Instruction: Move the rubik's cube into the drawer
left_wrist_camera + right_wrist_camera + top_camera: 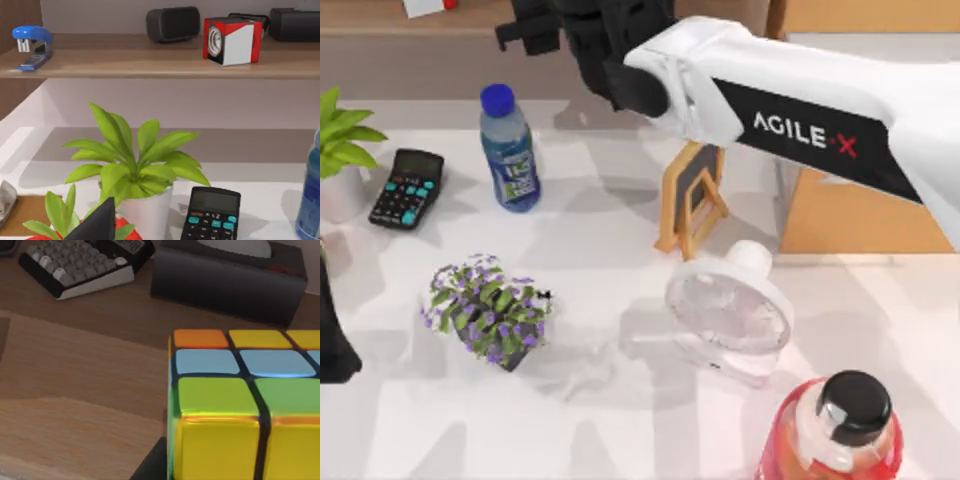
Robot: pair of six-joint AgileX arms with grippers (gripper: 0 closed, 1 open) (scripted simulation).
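Top view, white table [620,250], right end effector [535,30] grip unclear, brown shelf [400,25]

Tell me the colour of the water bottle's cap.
Blue; the water bottle's cap shows best in the top view.

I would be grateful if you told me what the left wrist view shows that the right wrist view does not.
Left wrist view: a blue stapler and red-and-white block on a long brown shelf, a green potted plant, a black calculator.
Right wrist view: the rubik's cube of coloured squares close up, a grey-keyed keyboard, a dark tissue box.
Shared: brown wood surfaces.
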